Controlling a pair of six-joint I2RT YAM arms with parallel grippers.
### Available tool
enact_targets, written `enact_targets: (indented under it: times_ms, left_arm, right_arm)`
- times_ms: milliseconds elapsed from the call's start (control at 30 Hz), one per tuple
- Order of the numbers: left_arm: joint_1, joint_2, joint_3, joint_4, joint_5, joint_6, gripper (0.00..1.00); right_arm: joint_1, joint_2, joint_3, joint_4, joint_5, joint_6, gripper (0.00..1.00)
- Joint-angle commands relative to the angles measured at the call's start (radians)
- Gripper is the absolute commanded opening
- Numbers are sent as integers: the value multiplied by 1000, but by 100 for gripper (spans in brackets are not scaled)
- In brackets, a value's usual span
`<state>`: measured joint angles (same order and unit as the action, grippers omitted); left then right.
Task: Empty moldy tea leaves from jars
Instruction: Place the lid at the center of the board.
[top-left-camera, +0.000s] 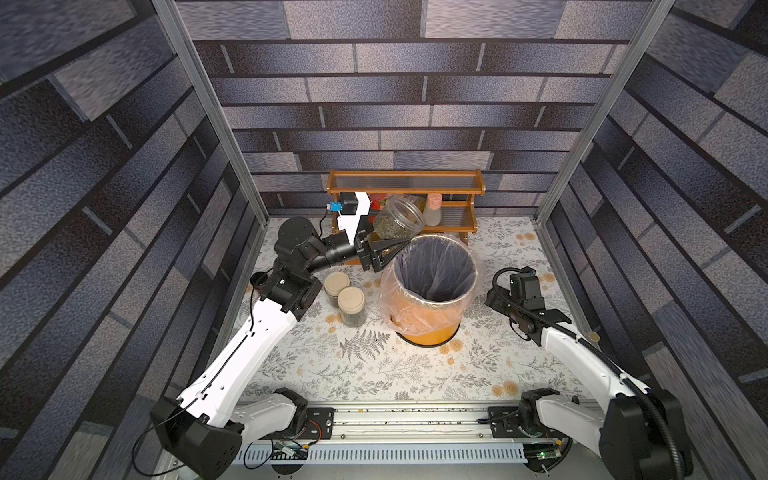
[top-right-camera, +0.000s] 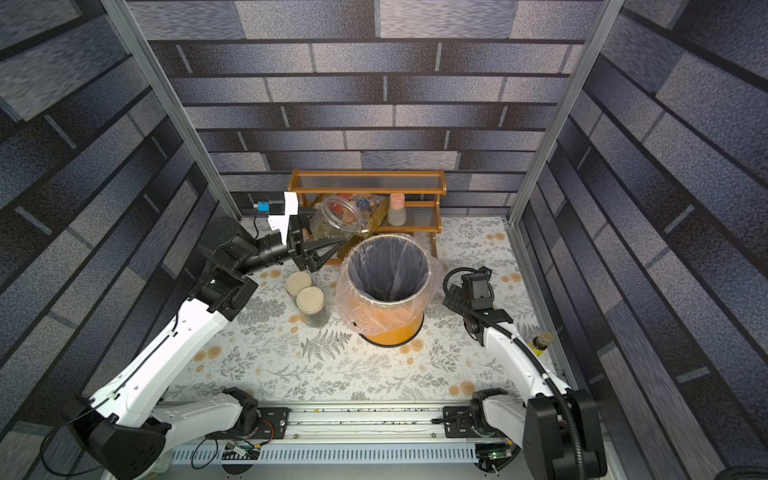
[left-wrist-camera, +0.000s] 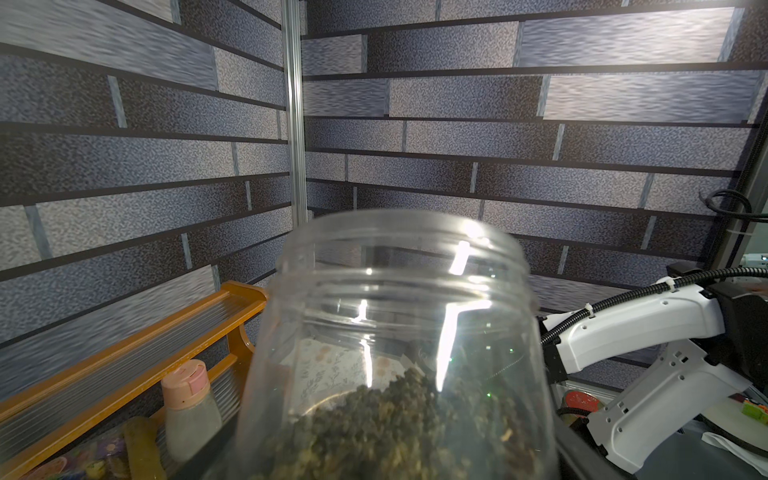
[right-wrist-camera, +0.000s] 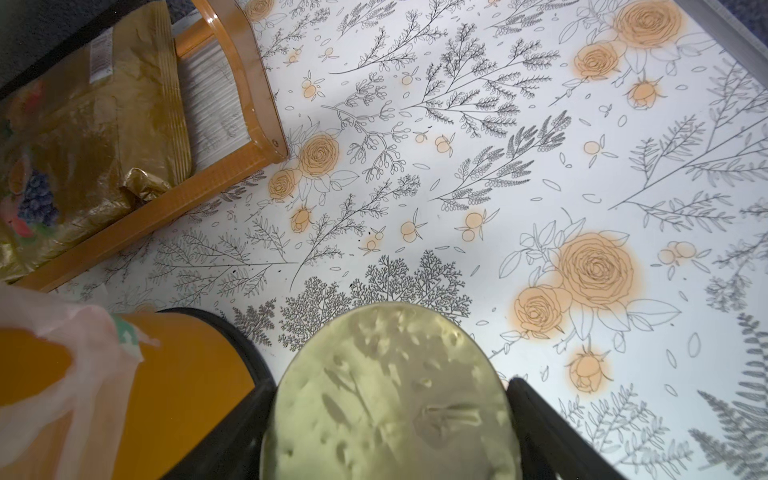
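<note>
Open jar: clear, shiny, smooth, w/ bright glints; tea leaves inside: dry, rough, crumbly bits; lid: pale gold, shiny, a bit dimpled; bin: smooth orange plastic; its bag: thin, see-through, crinkly; shelf: shiny brown wood; counter: smooth, flower print; foil pack: gold, glossy, creased; corner post: dull grey metal.

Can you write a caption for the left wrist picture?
Lidless jar holding dark tea leaves, wooden rack nearby.

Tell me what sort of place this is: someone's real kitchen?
Likely a staged kitchen nook in a test booth: grey brick-printed wall panels on bare aluminium frame posts, a floral-printed table cover, a small brown wooden two-tier shelf rack.
</note>
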<state>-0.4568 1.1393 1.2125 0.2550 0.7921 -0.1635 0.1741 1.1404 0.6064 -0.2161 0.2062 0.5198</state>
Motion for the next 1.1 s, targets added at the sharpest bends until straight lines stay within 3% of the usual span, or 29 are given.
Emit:
enact_targets:
  times_ms: [0,200,500,733,1067]
  left_arm:
    - [-6,-43,-26,-39,-35,42,34]
    - [-15,-76,-37,-93,-55,66,34]
    - [-22,-68,-14,-135,-62,95,35]
    - [-20,-24,29,-138,-47,109,35]
    - [-13,83,119,-110,-7,106,35]
  right_arm:
    - [0,60,-4,83,31,11,69]
    - [-1,179,35,114,48,6,74]
    - [-1,246,104,78,41,-3,94]
    - [-10,175,153,-33,47,-39,100]
    - [-26,-96,268,-278,-1,-79,100]
